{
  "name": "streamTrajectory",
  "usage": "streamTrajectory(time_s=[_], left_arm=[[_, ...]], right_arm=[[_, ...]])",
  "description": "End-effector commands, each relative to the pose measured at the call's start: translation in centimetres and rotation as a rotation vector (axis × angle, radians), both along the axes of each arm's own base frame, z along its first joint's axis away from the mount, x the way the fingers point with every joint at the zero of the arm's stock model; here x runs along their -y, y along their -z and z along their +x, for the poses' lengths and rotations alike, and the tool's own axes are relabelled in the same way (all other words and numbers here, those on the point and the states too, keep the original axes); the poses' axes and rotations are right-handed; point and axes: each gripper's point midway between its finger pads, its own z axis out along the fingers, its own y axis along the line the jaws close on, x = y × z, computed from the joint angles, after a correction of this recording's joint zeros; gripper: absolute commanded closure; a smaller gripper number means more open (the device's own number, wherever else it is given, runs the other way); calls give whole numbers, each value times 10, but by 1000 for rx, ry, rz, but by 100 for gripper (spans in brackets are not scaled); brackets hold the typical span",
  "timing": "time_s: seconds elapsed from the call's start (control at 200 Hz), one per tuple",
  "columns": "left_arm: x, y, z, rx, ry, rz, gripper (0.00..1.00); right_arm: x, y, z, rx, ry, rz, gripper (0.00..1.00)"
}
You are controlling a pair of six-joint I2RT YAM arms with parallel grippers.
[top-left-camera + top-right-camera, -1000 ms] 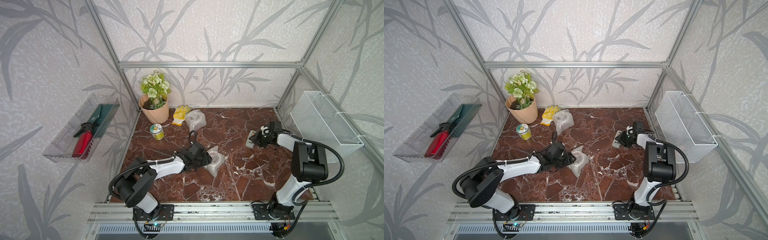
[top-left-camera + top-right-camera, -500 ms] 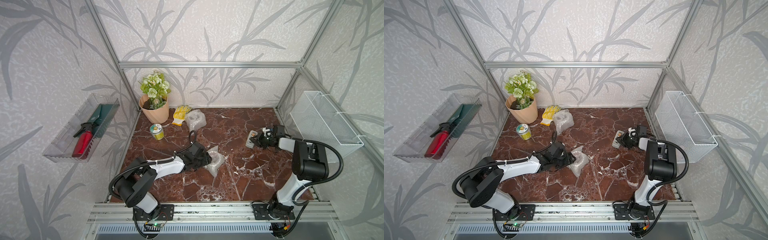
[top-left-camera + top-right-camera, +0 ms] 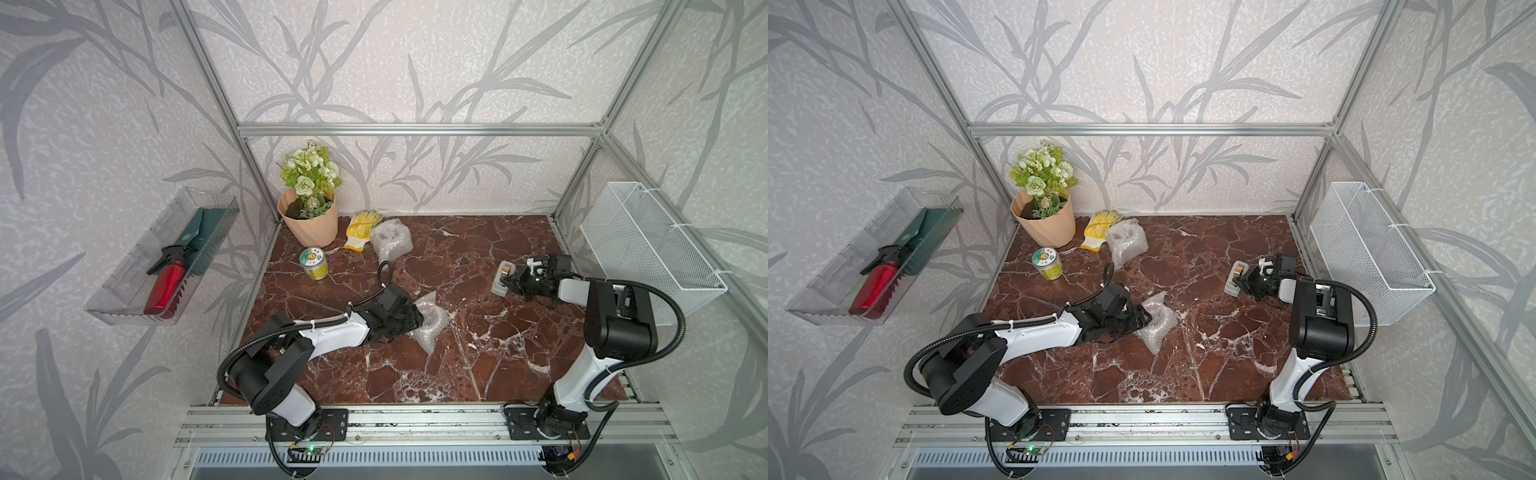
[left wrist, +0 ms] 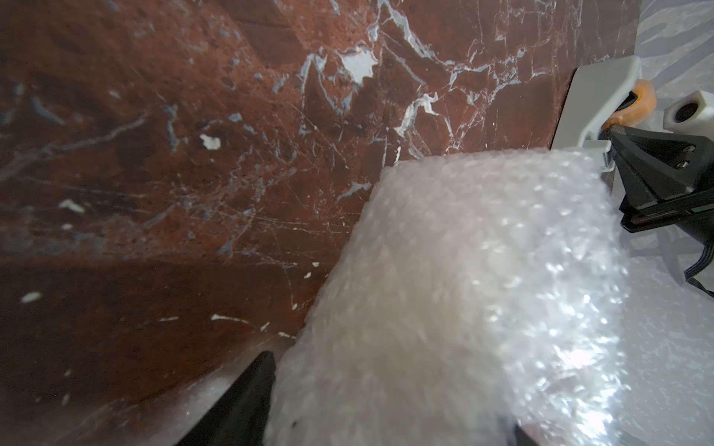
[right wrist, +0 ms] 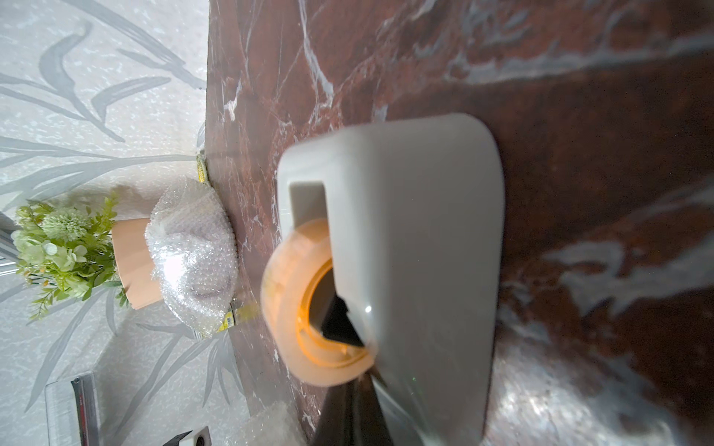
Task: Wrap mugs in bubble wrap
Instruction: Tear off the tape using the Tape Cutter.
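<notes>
At the middle of the tabletop (image 3: 478, 374), the left gripper (image 3: 417, 321) clamps the near bundle (image 3: 433, 328) of bubble wrap, its jaws spread about the bundle's width. In both top views this bundle (image 3: 1160, 328) is a crumpled, whitish, see-through lump with loose corners sticking up and down toward the front edge, and it lies on the red marble. The left wrist view shows it close up (image 4: 463, 289): a rounded, milky roll dotted with small shiny bubbles, with one black finger (image 4: 239, 405) pressed to its side. What it covers cannot be made out. The far bundle (image 3: 390, 241) sits free at the back of the tabletop, just beside the yellow glove (image 3: 359, 228) and near the pot (image 3: 311, 226). It is puffier and domed, and glints in the right wrist view (image 5: 193, 255). Well apart, on the right side, the right gripper (image 3: 509, 282) has its jaws closed together, tips at the end of the grey dispenser (image 3: 498, 287). Whether it pinches tape from the orange-cored tape roll (image 5: 286, 309) cannot be told.
</notes>
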Motion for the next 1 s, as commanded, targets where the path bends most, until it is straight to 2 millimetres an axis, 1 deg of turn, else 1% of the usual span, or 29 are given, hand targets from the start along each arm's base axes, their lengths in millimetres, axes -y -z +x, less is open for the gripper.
streamTrajectory(time_s=[0.0, 0.09, 0.19, 0.305, 0.42, 0.425, 0.435, 0.465, 0.615, 0.715, 0.995], left_arm=[[-25, 34, -24, -114, -2, 130, 32], [-24, 34, -23, -116, -1, 127, 32], [-23, 34, -23, -115, -3, 126, 32], [-25, 36, -24, -127, -3, 143, 32], [-25, 37, -24, -128, 0, 148, 32], [-25, 37, -24, -129, 0, 148, 32], [-25, 37, -24, -128, 0, 148, 32], [-25, 38, -24, -128, 1, 148, 32], [-26, 40, -25, -137, -1, 156, 33], [-26, 40, -25, -139, 1, 156, 33], [-25, 42, -24, -145, -2, 157, 33]], right_arm=[[-8, -25, 4, 89, -21, 50, 100], [-13, -41, 6, 145, -37, 86, 100], [-18, -54, 5, 191, -58, 116, 100], [-20, -63, 4, 223, -76, 122, 100], [-22, -64, 2, 223, -85, 136, 100], [-22, -69, 2, 236, -86, 133, 100], [-23, -73, 2, 245, -87, 131, 100], [-23, -75, 1, 251, -89, 130, 100], [-27, -74, -11, 229, -98, 117, 100], [-28, -69, -25, 198, -98, 105, 100], [-39, -65, -66, 132, -119, 81, 100]])
